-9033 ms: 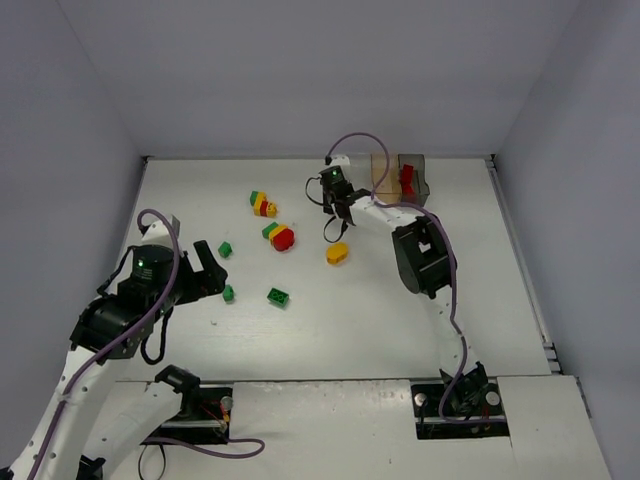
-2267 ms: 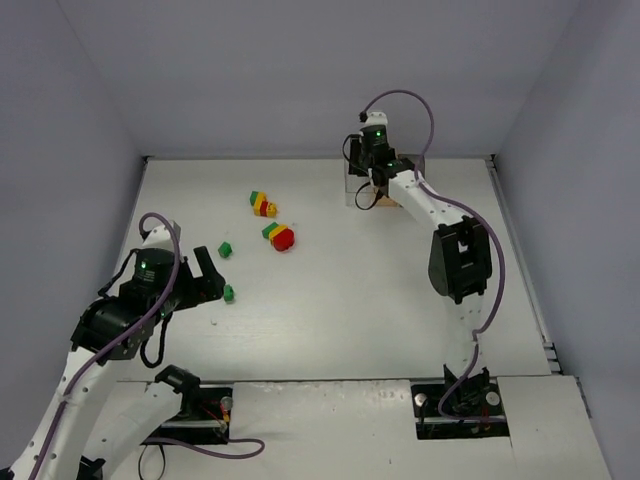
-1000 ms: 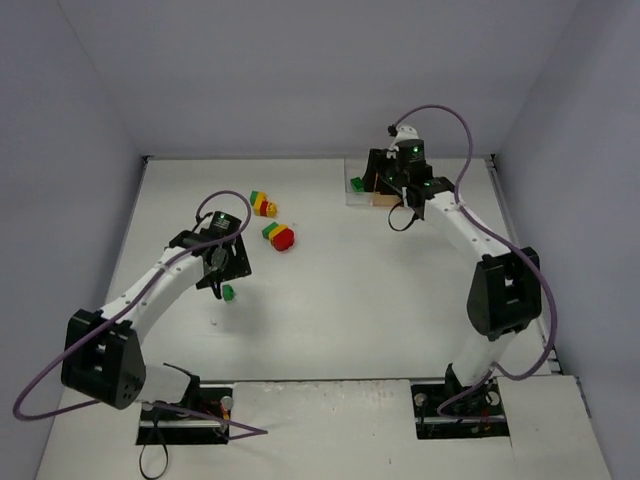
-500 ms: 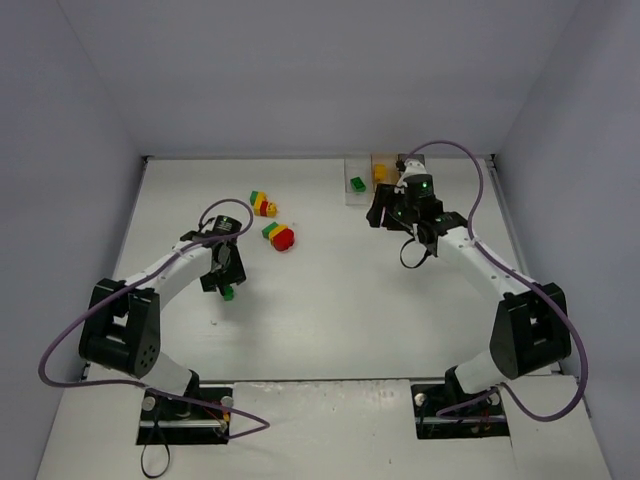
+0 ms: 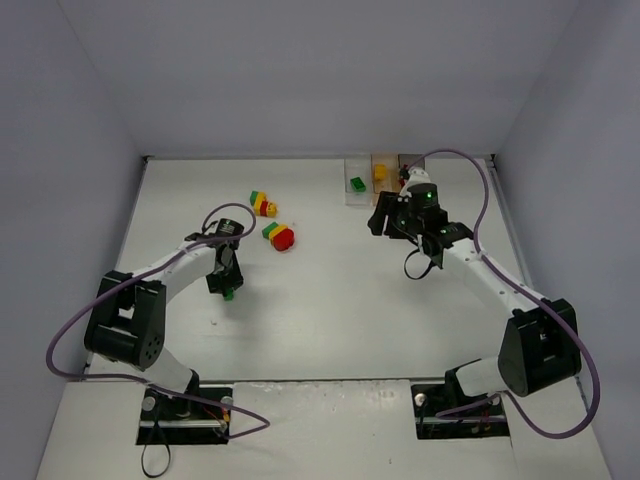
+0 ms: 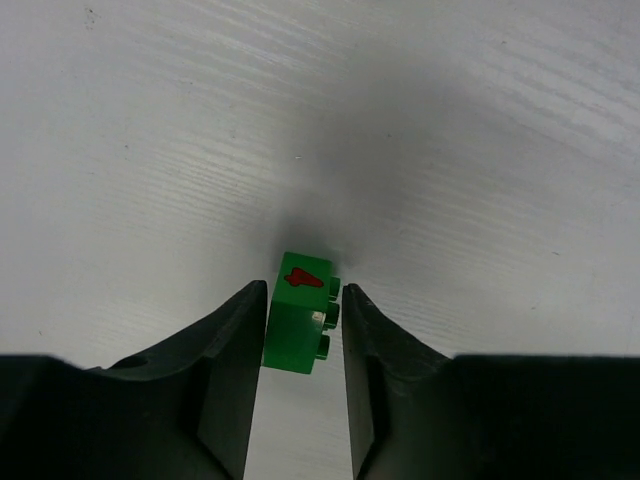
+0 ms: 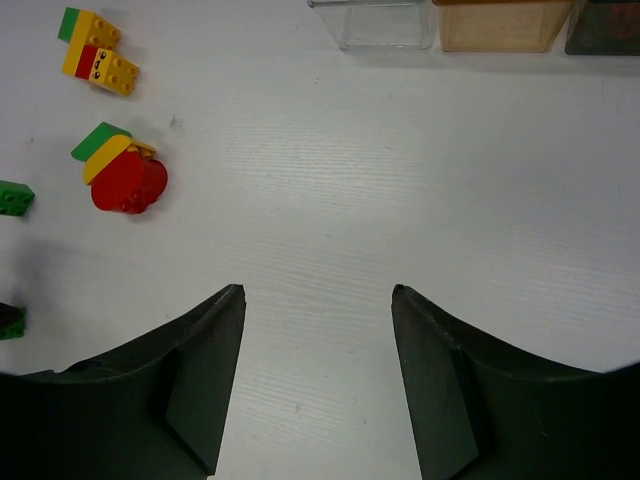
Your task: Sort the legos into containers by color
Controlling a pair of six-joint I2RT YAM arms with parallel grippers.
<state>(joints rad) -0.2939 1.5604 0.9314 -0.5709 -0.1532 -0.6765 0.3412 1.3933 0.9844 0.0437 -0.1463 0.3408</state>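
Observation:
A small green lego (image 6: 300, 325) lies on the white table between the fingers of my left gripper (image 6: 304, 290), which is shut on its two sides; from above it shows under the gripper (image 5: 228, 294). My right gripper (image 7: 316, 292) hangs open and empty over bare table, in front of the containers (image 5: 385, 222). The containers stand in a row at the back: clear (image 7: 375, 25) with a green lego (image 5: 357, 184), orange-tinted (image 7: 500, 25) with a yellow one (image 5: 380, 173), dark grey (image 7: 605, 25). Two mixed clumps (image 5: 264, 204) (image 5: 279, 236) lie at centre left.
Another loose green lego (image 7: 14, 197) sits near the red-topped clump (image 7: 122, 170). The left arm (image 5: 175, 262) stretches low across the left half of the table. Grey walls close in the table on three sides.
My left gripper has come down over the green lego and closed from wide open onto it. The right arm has drawn back from the containers toward the middle, its jaws now opened.

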